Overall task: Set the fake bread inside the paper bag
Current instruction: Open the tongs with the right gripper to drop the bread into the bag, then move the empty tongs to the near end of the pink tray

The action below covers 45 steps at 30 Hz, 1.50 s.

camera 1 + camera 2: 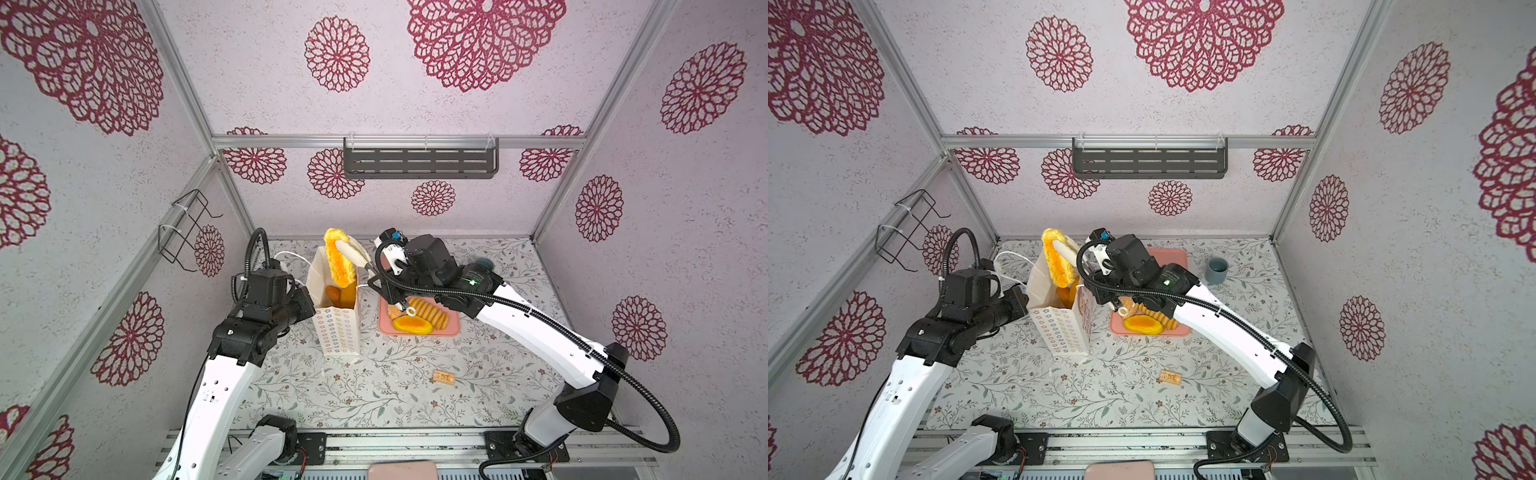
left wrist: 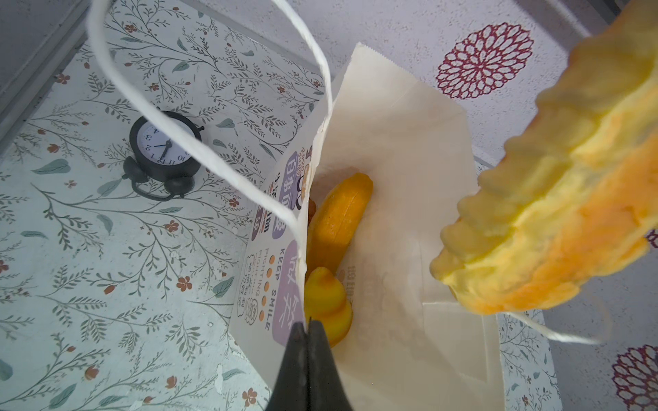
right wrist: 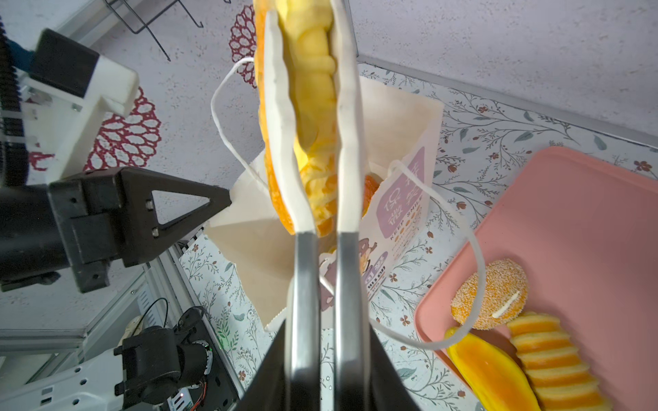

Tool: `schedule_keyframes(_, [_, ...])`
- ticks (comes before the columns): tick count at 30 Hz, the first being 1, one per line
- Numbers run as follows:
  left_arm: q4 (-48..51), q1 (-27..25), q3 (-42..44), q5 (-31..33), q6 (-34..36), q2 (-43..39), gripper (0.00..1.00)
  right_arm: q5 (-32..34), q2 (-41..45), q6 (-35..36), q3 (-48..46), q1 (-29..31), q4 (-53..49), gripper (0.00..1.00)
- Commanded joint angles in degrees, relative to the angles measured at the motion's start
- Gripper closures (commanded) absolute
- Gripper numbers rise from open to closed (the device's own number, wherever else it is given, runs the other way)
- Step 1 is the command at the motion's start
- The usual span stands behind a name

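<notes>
**Top views, read as a clock face with 12 o'clock at the back wall.** The table (image 1: 374, 399) is closed by walls at 9, 12 and 3 o'clock and by the arm rail at 6 o'clock; open cloth is left from the middle toward 6 o'clock; the strip at 9 o'clock is taken up by the left arm. One paper bag (image 1: 337, 332) is stood upright left of centre, mouth open; one pink tray (image 1: 454, 330) is laid just beside it at 3 o'clock.

Seven pieces of fake bread are counted:
- one braided bread (image 1: 338, 262), held tilted over the bag's mouth with its lower end at the rim;
- three inside the bag, an oval bread (image 2: 341, 217), a swirled bread (image 2: 327, 309) and a partly hidden brown bread;
- three on the tray, a ribbed loaf (image 3: 555, 356), a glossy loaf (image 3: 491, 370) and a sesame bun (image 3: 498, 291).

Also shown are one pair of tongs (image 3: 307, 277); one grey cup (image 1: 1217, 270) at 2 o'clock of the tray; one alarm clock (image 2: 163, 149) on the cloth near the bag; and one tan block (image 1: 443, 377) at 5 o'clock of the tray, alone on the open cloth.

The right gripper (image 3: 327, 341) is clamped on the tongs' metal arms, and the tongs' white tips are pressed on both faces of the braided bread; the left gripper (image 2: 308, 331) is closed on the bag's top edge, its fingers together with the paper between them.
</notes>
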<state>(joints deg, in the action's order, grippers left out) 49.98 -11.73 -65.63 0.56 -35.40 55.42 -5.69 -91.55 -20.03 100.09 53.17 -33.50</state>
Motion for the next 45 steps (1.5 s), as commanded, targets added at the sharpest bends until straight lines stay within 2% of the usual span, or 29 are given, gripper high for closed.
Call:
schedule_keyframes(1, [-0.99,0.34,0.76,-0.21,0.5,0.3,1.0,1.2,1.39,0.87,0.28,0.58,3.03,0.64])
schedule_keyframes(8, [-1.04,0.3,0.75,-0.12,0.34,0.22,1.0,1.89,1.72,0.86,0.63,0.57,3.44,0.53])
schedule_keyframes(18, [-1.2,0.3,0.85,-0.03,0.49,0.27,1.0,8.69,6.99,0.83,0.01,-0.4,1.56,0.53])
schedule_keyframes(24, [-1.59,0.34,0.43,-0.38,0.65,0.57,1.0,10.08,14.36,-1.89,-5.58,-4.92,-0.56,0.54])
schedule_keyframes(31, [-1.9,0.3,0.15,-0.96,0.87,0.92,1.0,3.05,21.8,-9.46,-17.2,-16.38,-5.48,0.57])
schedule_keyframes(38, [-2.78,0.29,0.23,-1.68,0.91,1.25,1.0,-1.3,25.11,-12.2,-28.91,-25.31,-11.71,0.57])
schedule_keyframes(45, [-2.91,0.3,0.55,-2.51,1.06,1.01,1.0,-8.06,27.65,-13.82,-41.83,-30.63,-9.77,0.55])
